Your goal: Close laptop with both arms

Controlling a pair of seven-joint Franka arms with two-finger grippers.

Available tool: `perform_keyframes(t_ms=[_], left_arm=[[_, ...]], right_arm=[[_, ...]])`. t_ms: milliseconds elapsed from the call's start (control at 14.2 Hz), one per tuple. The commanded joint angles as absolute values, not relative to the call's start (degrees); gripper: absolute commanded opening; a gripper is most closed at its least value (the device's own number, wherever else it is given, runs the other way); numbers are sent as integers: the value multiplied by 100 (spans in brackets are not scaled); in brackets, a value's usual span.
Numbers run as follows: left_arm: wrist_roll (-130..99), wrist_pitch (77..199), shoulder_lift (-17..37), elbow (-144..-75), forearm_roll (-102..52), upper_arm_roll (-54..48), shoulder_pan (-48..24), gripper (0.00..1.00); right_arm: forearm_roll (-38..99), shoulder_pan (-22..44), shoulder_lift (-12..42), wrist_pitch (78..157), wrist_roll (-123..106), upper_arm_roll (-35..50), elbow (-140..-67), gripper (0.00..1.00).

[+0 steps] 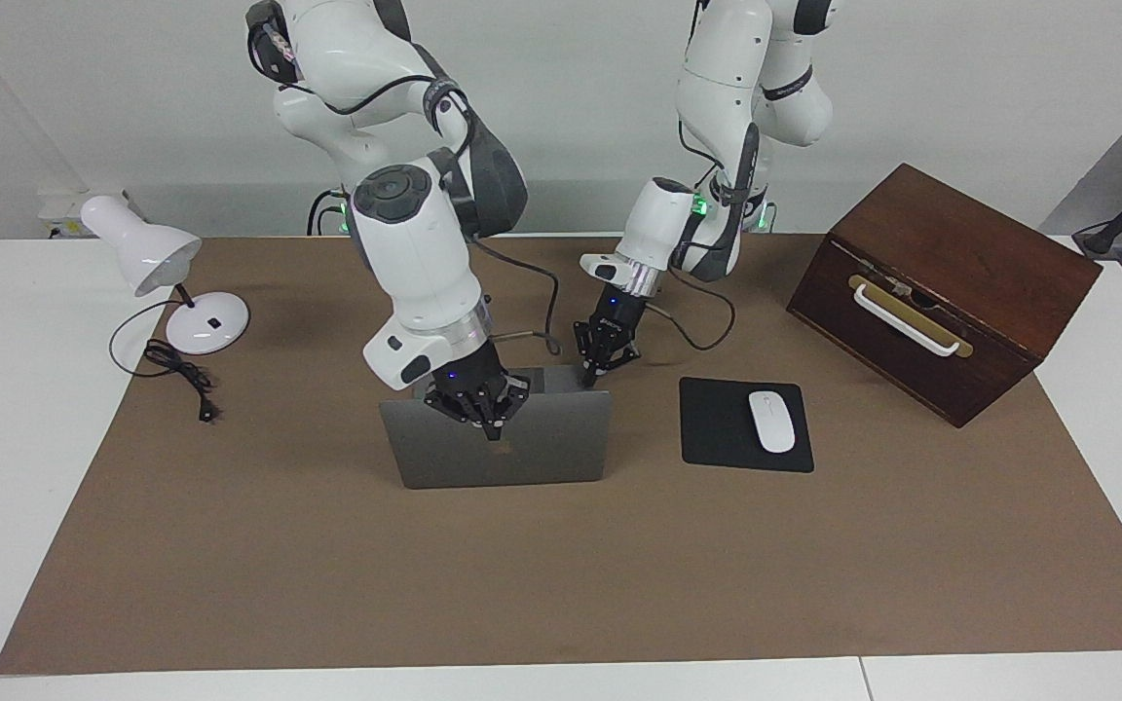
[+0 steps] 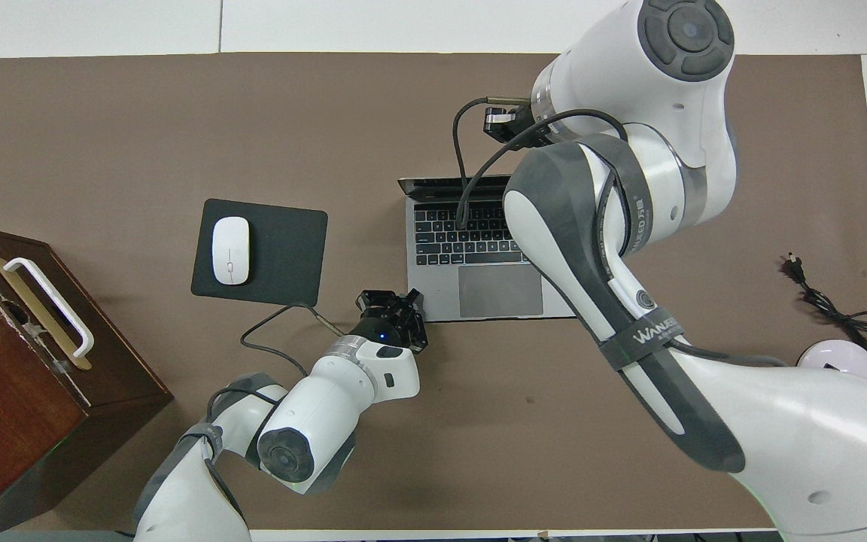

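Laptop (image 1: 503,438) stands open, right hand (image 1: 479,401) at its lid.

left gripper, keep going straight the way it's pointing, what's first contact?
Likely the laptop: the left gripper points down at the corner of its base nearest the robots, toward the left arm's end. In the overhead view it sits right at that corner; depth is unclear, so it may graze the brown mat instead.
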State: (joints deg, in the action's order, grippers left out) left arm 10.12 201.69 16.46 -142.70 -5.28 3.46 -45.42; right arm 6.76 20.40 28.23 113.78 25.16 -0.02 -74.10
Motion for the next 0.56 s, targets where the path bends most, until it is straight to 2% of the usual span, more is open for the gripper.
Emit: perform_keyframes(t_ms=[0,494], left_arm=[[1125,20013,1819,-14722,-571,439,-4614,0],[1125,20021,1846,-14722,-571,439,-4649,0]], right_arm=[[992,1951,2654,11084,2355,62,-7576,0],[1379,1811,2610,10442,2355,53,-7585,0]])
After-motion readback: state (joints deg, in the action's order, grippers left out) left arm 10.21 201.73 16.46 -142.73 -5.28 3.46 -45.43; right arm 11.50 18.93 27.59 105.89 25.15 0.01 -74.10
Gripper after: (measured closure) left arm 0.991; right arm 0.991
